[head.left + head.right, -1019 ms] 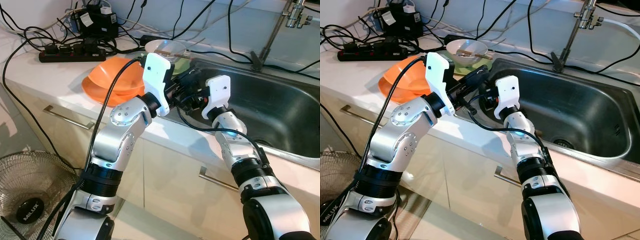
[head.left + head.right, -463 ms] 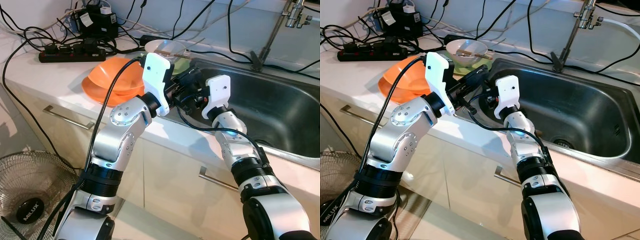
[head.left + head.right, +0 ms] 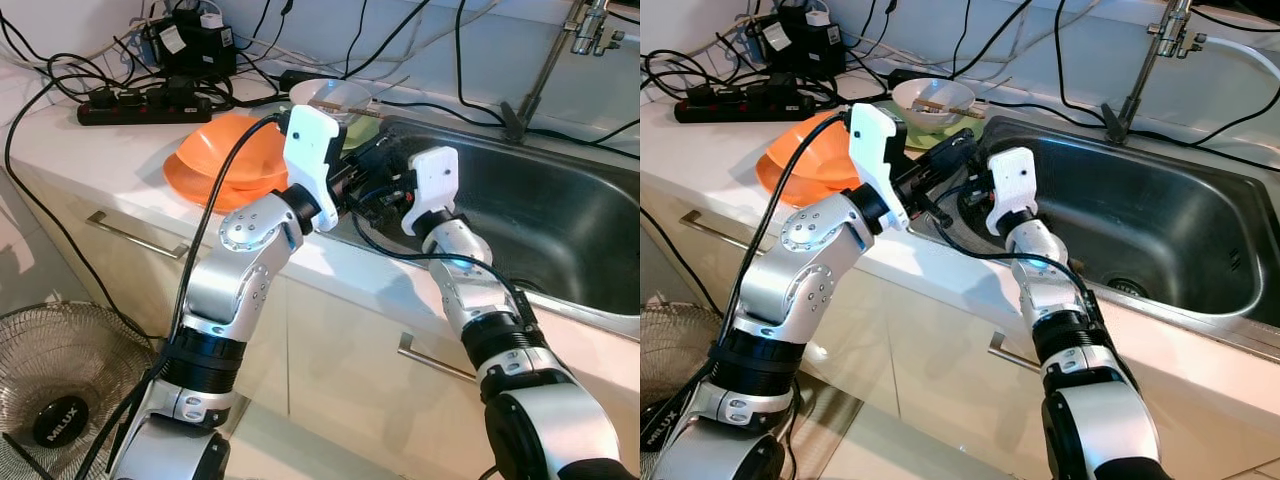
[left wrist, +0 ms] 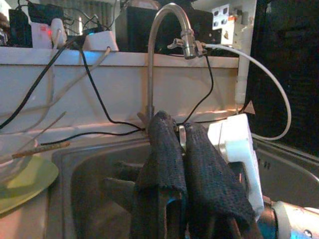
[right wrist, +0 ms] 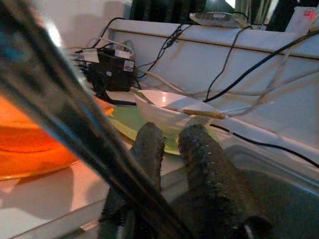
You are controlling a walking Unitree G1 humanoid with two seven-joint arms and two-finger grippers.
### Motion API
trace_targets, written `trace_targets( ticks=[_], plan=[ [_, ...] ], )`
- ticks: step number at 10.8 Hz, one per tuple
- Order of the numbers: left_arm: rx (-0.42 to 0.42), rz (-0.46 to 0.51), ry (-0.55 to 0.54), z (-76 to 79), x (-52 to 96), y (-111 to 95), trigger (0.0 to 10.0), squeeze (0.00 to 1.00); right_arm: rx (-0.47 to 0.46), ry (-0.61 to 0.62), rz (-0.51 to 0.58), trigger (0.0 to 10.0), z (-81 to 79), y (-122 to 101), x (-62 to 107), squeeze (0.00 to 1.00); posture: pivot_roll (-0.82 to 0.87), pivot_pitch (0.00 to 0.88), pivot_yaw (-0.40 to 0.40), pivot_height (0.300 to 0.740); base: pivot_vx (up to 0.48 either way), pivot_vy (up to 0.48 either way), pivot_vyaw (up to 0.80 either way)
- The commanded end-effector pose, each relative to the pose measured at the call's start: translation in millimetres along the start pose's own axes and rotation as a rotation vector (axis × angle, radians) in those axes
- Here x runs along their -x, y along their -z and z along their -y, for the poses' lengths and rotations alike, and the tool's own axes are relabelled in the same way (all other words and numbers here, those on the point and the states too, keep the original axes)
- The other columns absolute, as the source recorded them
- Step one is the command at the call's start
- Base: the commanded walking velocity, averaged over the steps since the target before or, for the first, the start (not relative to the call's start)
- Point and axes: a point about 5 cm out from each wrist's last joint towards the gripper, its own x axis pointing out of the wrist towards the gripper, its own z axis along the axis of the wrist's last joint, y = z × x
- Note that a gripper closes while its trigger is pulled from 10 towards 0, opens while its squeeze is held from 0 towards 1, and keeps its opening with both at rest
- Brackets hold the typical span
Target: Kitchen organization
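Note:
Both grippers meet over the left rim of the steel sink (image 3: 570, 215). My left gripper (image 4: 180, 130) points toward the faucet (image 4: 152, 59); its fingers are pressed together with a sliver of shiny metal between the tips. My right gripper (image 5: 170, 144) points at the white bowl (image 5: 172, 107), which holds chopsticks and rests on a green plate (image 5: 127, 124). The right gripper's fingers stand slightly apart with nothing between the tips. A glossy dark bar (image 5: 65, 109), blurred and close to the lens, crosses the right wrist view; I cannot tell what it is.
Stacked orange bowls (image 3: 215, 160) sit on the white counter (image 3: 90, 150) left of the grippers. A power strip (image 3: 140, 105) and tangled cables lie at the back. Cabinet handles (image 3: 135, 235) face me below, and a floor fan (image 3: 60, 390) stands at the lower left.
My right wrist has shifted slightly left, closer to the left gripper. The left arm and the dishes have not moved.

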Motion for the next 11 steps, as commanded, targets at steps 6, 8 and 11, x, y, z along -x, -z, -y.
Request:
trace_targets(
  ticks=[6,8,11],
  plan=[
    [-0.002,0.038,-0.035,-4.8,-0.7,-6.6,10.0,1.0,-0.013,0.024,-0.006,0.0,6.1,0.1,0.1,0.0,0.23,0.005,-0.021,0.725,0.0,0.0,0.0],
    [0.001,0.043,-0.037,-5.4,0.0,-7.0,10.0,1.0,-0.013,0.025,-0.004,0.0,5.6,0.5,0.6,0.0,0.24,0.0,-0.023,0.725,0.0,0.0,0.0],
    [0.001,0.058,-0.059,-8.2,1.2,-9.6,10.0,1.0,-0.015,0.027,-0.012,0.0,6.3,1.8,0.8,0.0,0.24,0.0,-0.026,0.725,0.0,0.0,0.0]
  ],
)
